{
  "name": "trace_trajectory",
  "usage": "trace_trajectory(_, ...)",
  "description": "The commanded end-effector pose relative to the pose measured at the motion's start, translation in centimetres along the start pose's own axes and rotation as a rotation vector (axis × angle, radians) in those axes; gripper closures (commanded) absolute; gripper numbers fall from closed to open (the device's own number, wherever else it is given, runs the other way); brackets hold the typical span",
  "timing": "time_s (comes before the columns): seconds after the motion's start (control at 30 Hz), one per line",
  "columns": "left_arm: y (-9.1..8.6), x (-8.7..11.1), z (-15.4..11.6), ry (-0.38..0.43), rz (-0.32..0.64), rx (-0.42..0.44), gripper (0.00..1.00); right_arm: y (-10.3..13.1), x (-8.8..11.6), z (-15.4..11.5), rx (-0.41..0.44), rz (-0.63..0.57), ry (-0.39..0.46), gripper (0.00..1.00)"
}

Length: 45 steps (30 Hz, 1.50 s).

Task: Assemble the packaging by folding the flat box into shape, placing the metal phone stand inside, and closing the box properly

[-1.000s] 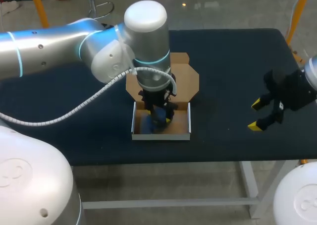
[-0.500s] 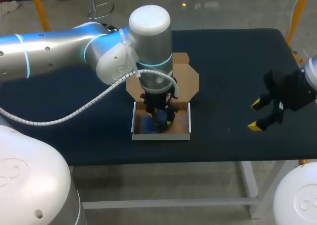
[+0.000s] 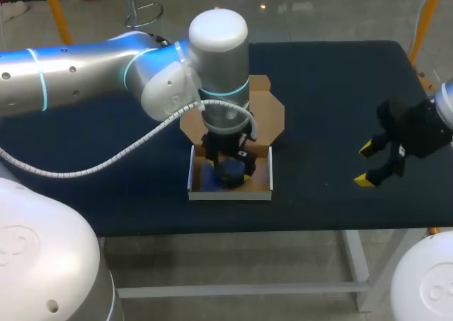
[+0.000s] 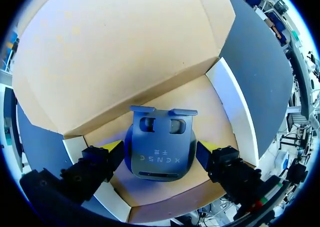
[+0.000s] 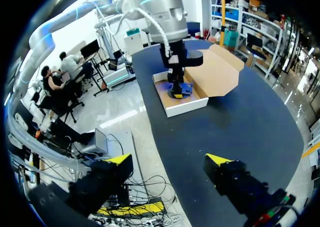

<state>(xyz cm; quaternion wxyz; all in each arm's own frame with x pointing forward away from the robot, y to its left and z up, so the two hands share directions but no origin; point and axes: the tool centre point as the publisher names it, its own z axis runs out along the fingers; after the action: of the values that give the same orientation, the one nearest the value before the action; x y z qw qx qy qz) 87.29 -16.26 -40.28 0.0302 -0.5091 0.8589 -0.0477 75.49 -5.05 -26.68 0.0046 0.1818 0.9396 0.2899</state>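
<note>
Left wrist view: the left claw (image 4: 160,149) is open around the phone stand (image 4: 159,137), low inside the open box (image 4: 232,109) near the table's (image 3: 318,88) front edge. The right claw (image 5: 169,160) hangs spread apart near the right edge.

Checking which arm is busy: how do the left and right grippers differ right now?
The left gripper is down inside the box; the right gripper hangs over bare table, well away from it. The left gripper is open around the phone stand; the right gripper is open and holds nothing. Both have black fingers with yellow tips.
</note>
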Motion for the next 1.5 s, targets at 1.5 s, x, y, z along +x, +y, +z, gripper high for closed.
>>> trace_trajectory(1.5, 0.1, 0.0, -4.8, 0.001, -0.470, -0.035, 0.00, -0.1, 0.1, -0.1, -0.004, -0.002, 0.001, 0.00)
